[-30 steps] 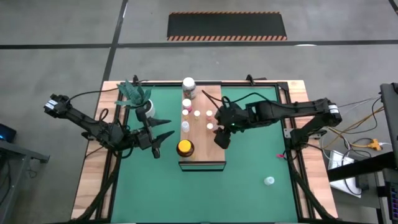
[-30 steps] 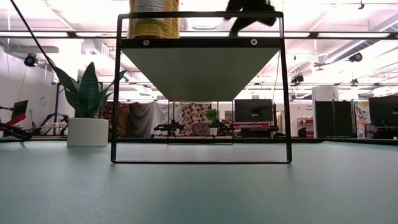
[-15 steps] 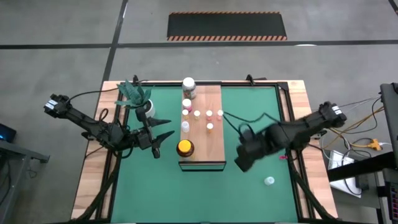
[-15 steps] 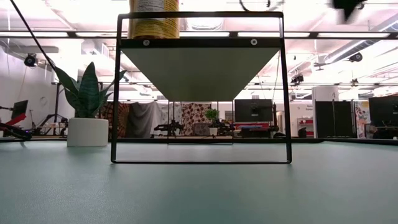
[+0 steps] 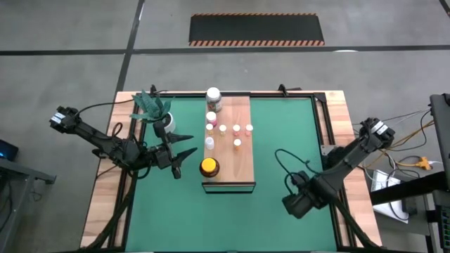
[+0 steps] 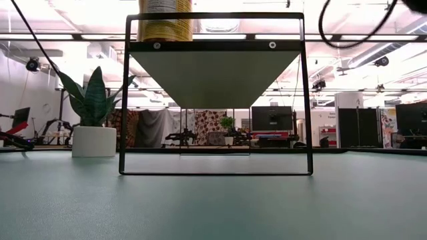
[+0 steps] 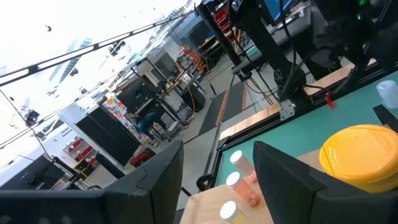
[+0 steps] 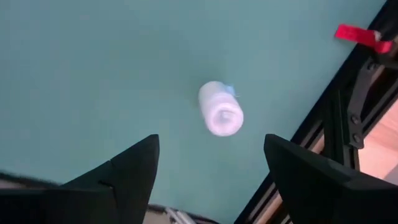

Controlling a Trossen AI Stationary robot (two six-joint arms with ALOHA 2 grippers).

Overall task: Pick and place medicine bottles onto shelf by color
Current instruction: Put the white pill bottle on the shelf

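Observation:
The shelf (image 5: 228, 151) stands mid-table on the green mat, on a black frame. It carries a white-lidded jar (image 5: 213, 97), an amber yellow-lidded jar (image 5: 209, 167) and several tiny bottles (image 5: 236, 129). One white-capped bottle (image 8: 221, 115) stands upright on the mat. My right gripper (image 5: 295, 204) (image 8: 211, 180) hangs open above it, a finger on either side, touching nothing. In the high view it hides that bottle. My left gripper (image 5: 188, 144) (image 7: 217, 180) waits open, left of the shelf.
A white pot with a green plant (image 5: 162, 119) stands at the mat's far left, just behind my left gripper. A black frame rail (image 8: 348, 124) and a red tag (image 8: 360, 36) lie close to the lone bottle, at the mat's right edge.
My right gripper has swung from above the shelf toward the table's near right corner and has come over the lone bottle on the mat. The bottles on the shelf have stayed in place.

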